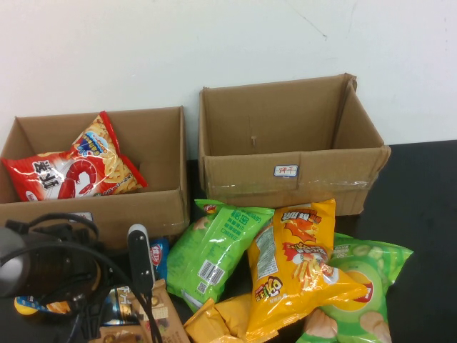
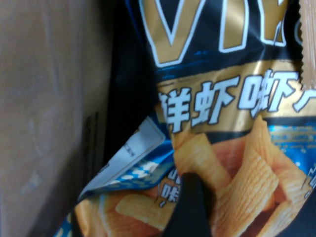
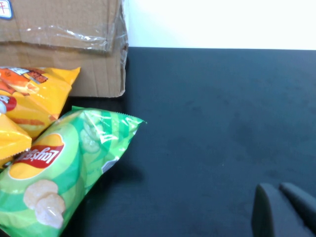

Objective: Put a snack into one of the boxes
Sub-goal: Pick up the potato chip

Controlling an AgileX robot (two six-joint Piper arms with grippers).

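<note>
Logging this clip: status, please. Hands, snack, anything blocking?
Left hand low over blue shrimp-chip bag, beside left box. Right hand parked over bare table, fingertips together. Red bag already in left box; right box unobstructed.

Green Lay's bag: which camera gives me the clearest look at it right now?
Right wrist view: the green Lay's bag lies nearly whole, logo readable, clear of the right gripper. The high view cuts it at the frame edge under the yellow bag. The left wrist view misses it; the left gripper is at the blue shrimp-chip bag.
</note>
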